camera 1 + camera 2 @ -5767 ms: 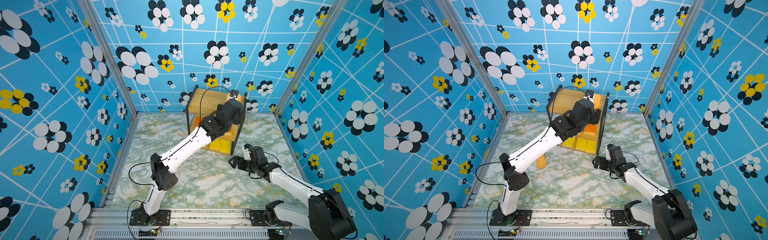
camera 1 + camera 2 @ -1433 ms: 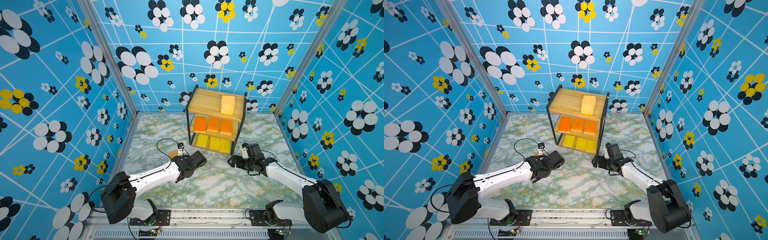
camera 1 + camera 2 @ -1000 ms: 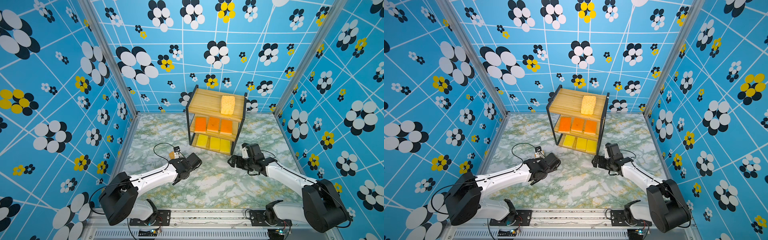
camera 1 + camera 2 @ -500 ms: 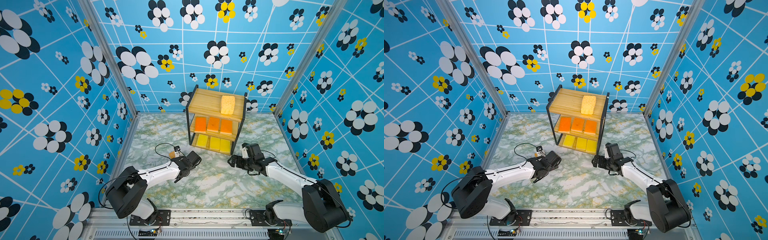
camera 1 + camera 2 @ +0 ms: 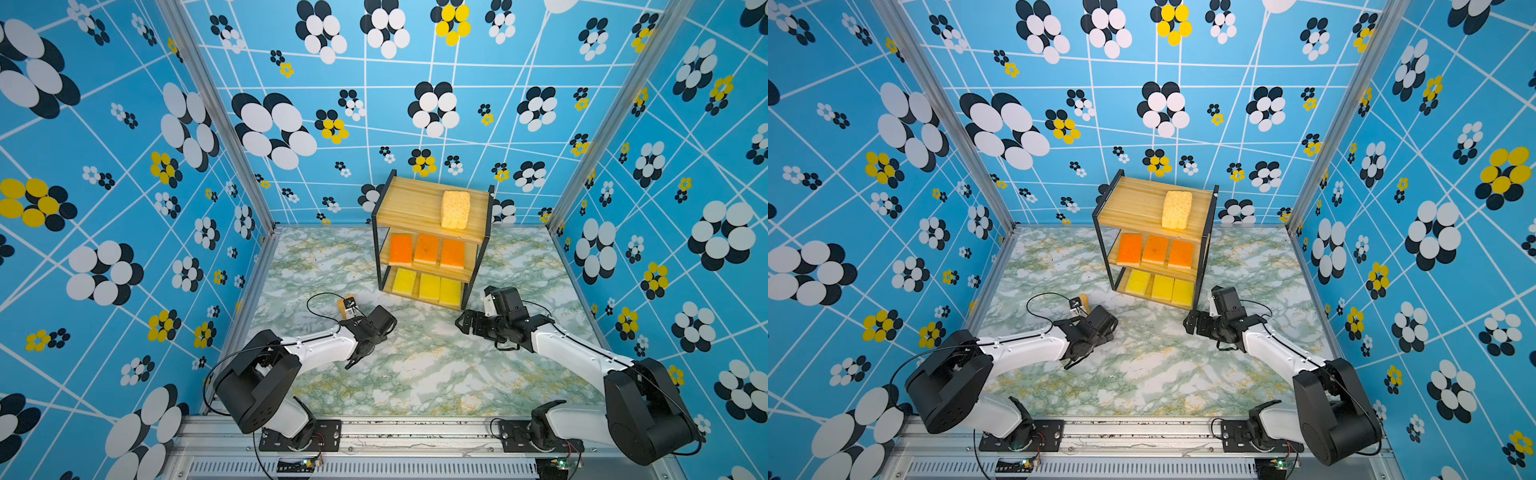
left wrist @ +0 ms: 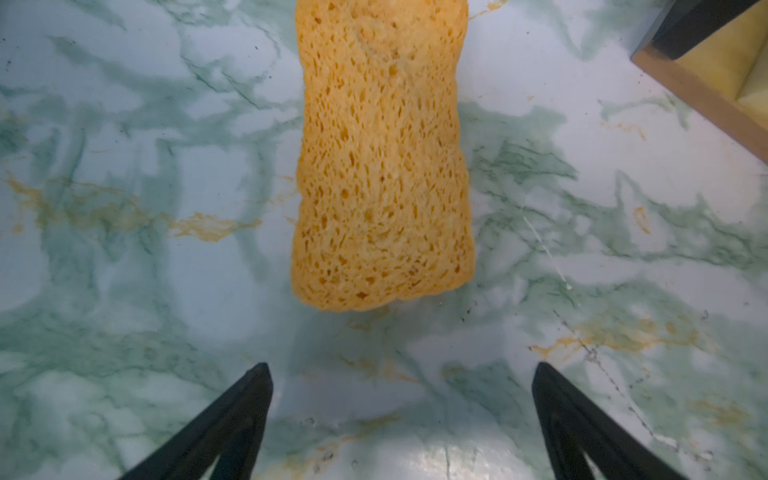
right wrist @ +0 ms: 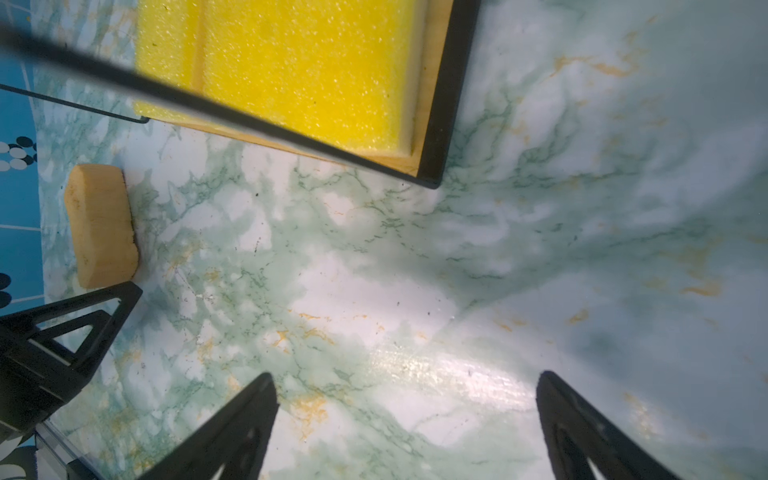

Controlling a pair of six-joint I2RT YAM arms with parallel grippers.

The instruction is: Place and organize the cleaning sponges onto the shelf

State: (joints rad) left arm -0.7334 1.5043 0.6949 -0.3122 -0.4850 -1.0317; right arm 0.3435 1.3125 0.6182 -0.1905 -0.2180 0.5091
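- The left gripper (image 6: 399, 370) is hovering low over the marble table (image 5: 415, 374), its fingers spreading wide with nothing between them.
- A loose tan sponge (image 6: 382, 166) is lying flat on the table just ahead of those fingertips, apart from them. In both top views it is sitting in front of and to the left of the shelf (image 5: 407, 203).
- The right gripper (image 7: 405, 378) is hanging near the shelf's front right corner, its fingers also standing wide and gripping nothing.
- The shelf is carrying a second tan sponge (image 5: 456, 209) on top, three orange sponges (image 5: 427, 249) on the middle tier and three yellow sponges (image 5: 429, 286) on the bottom one.
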